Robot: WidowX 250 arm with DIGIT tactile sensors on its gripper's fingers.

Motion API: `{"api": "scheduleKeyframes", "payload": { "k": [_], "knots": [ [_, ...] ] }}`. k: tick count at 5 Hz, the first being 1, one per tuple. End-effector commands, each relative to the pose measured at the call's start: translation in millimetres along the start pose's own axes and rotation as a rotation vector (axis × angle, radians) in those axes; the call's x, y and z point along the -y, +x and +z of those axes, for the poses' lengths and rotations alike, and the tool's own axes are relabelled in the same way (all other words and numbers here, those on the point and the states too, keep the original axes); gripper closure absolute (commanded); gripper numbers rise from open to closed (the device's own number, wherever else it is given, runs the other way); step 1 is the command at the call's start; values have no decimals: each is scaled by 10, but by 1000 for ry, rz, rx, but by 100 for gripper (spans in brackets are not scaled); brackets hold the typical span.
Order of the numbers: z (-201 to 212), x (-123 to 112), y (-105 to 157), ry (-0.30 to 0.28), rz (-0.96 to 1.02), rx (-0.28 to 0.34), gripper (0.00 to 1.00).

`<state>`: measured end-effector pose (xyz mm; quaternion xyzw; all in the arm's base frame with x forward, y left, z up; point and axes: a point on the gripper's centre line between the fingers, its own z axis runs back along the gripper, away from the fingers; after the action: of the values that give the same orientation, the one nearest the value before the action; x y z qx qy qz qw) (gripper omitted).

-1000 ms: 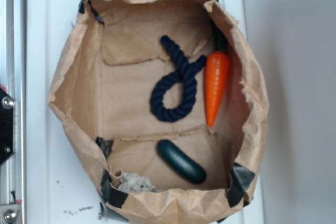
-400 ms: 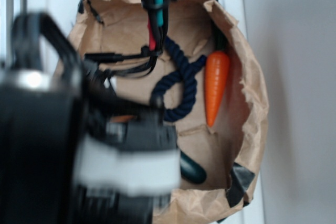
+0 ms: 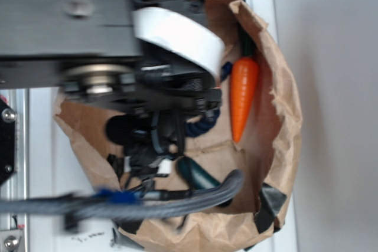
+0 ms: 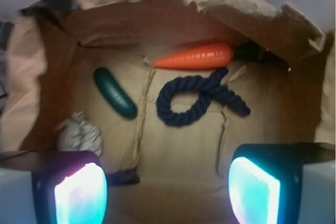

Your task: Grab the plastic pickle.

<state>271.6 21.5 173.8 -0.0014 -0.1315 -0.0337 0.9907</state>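
Lying on the floor of the brown paper bag (image 4: 157,3), the plastic pickle (image 4: 115,92) is seen ahead and left of the gripper (image 4: 167,190), whose jaws are spread wide and empty. Its long axis is angled diagonally, so a leftward shift and wrist turn are judged necessary.

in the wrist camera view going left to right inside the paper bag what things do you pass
crumpled white wad → plastic pickle → navy rope loop. The orange carrot lies above the rope and spans the same stretch, so it has no clear place in the order.
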Motion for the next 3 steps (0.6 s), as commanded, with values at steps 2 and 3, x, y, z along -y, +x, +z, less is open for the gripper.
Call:
{"api": "scheduleKeyframes", "payload": {
  "k": [2, 3],
  "knots": [
    [-559, 524, 242, 4, -176, -77, 0],
    [-757, 651, 259, 64, -214, -59, 0]
  ]
}}
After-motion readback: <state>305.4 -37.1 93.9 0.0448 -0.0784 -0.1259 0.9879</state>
